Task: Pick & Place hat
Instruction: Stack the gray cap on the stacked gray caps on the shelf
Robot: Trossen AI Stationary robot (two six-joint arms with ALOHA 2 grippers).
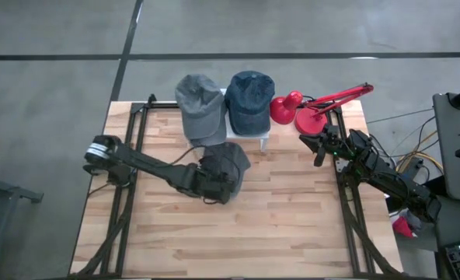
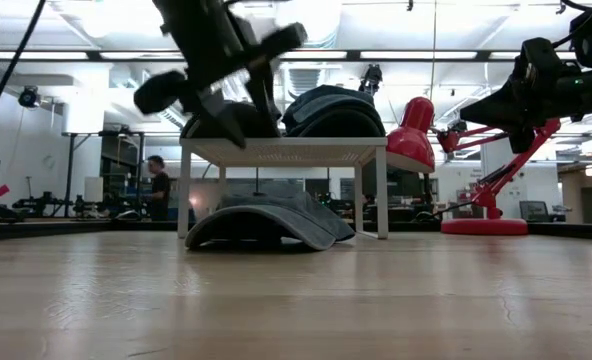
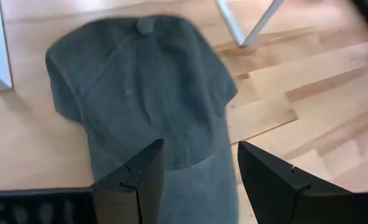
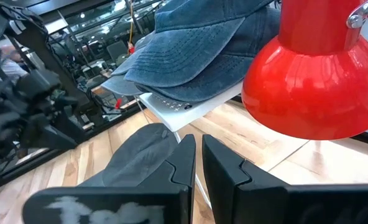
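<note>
**Left hand open above the dark grey hat**

We see the dark grey hat (image 1: pixel 228 162) lying flat on the wooden worktop (image 1: pixel 292 225), just in front of the small white stand (image 2: pixel 286 152). Our left hand (image 3: pixel 199 180) hovers over its brim with fingers spread, gripping nothing. A light grey hat (image 1: pixel 200 107) and a blue hat (image 1: pixel 250 99) rest on the stand beside a red lamp (image 1: pixel 308 109). Our right hand (image 4: pixel 196 163) waits near the lamp, fingers nearly together and empty.
</note>
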